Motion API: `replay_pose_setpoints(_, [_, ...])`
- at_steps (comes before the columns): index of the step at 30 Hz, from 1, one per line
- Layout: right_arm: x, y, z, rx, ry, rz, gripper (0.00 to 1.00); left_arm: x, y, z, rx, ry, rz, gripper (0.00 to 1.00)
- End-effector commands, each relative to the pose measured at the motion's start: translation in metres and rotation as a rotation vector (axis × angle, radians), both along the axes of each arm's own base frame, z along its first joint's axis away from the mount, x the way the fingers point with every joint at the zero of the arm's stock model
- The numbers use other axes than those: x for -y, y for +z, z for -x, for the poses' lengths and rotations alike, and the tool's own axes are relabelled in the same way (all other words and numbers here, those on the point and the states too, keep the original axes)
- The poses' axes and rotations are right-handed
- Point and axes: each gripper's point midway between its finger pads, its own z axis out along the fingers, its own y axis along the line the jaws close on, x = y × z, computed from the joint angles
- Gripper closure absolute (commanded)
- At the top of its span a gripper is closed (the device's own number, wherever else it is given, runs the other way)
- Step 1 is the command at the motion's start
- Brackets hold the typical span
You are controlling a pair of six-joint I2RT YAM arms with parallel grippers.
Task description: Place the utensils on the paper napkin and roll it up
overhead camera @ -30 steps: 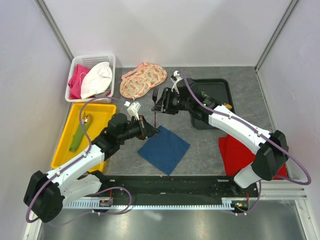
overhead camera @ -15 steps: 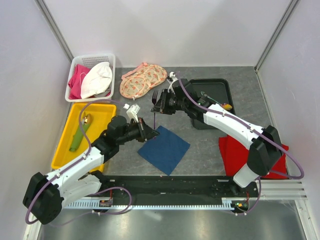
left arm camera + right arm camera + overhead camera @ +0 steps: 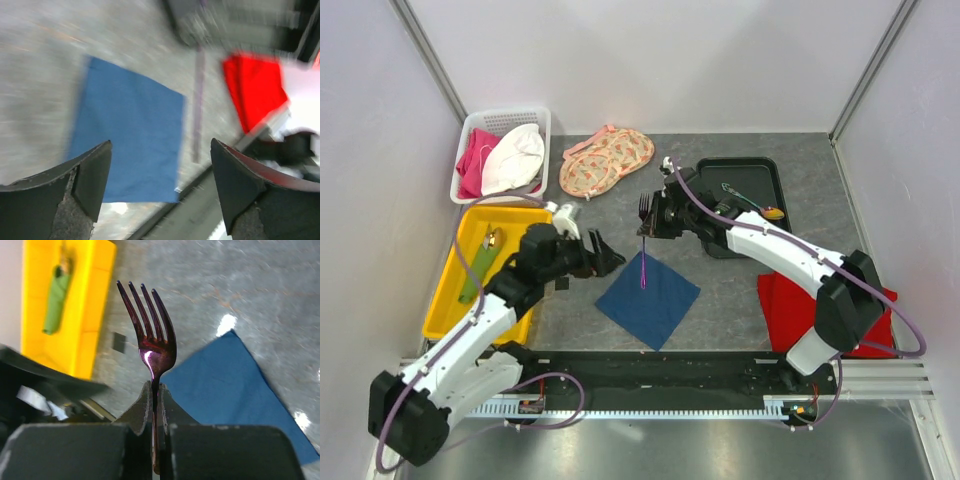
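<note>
The right pincer (image 3: 649, 224) clenched a fork (image 3: 643, 265) near its tines, its handle stretching over the navy napkin's (image 3: 655, 305) far corner. The left pincer (image 3: 604, 254) gaped empty, just left.

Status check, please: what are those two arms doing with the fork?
Right gripper shut on fork, handle hanging over napkin. Left gripper open, empty, beside napkin. Nothing in the way.

Bright, even overhead light. The left wrist view is motion-blurred. Glare spots dot the table (image 3: 280, 295) beside the sharp fork (image 3: 156, 356).
</note>
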Motion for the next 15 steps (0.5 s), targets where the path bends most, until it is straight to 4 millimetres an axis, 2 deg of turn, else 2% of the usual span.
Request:
replay_pose_setpoints(1, [0.009,-0.039,0.006,-0.066,-0.002,0.130,1.00,-0.061,0.010,-0.018,0.078,0.106,-0.121,0.12])
replay_pose_setpoints(3, [0.005,-0.063,0.015,-0.118,0.045,0.191,1.00,-0.079,0.011,-0.026,0.071,0.155,-0.123,0.12])
replay_pose_setpoints(5, [-0.001,-0.078,0.023,-0.146,0.085,0.228,1.00,-0.086,0.013,-0.030,0.065,0.181,-0.110,0.12])
replay_pose_setpoints(6, [-0.005,-0.092,0.024,-0.177,0.099,0.244,1.00,-0.089,0.015,-0.033,0.053,0.199,-0.091,0.12])
replay_pose_setpoints(8, [-0.006,-0.105,0.024,-0.193,0.107,0.279,1.00,-0.089,0.015,-0.036,0.040,0.209,-0.077,0.12])
replay_pose_setpoints(9, [-0.003,-0.116,0.016,-0.185,0.077,0.321,1.00,-0.089,0.017,-0.037,0.035,0.216,-0.066,0.12])
replay_pose_setpoints(15, [-0.002,-0.122,0.011,-0.184,0.017,0.340,1.00,-0.090,0.023,-0.047,0.054,0.236,-0.032,0.12])
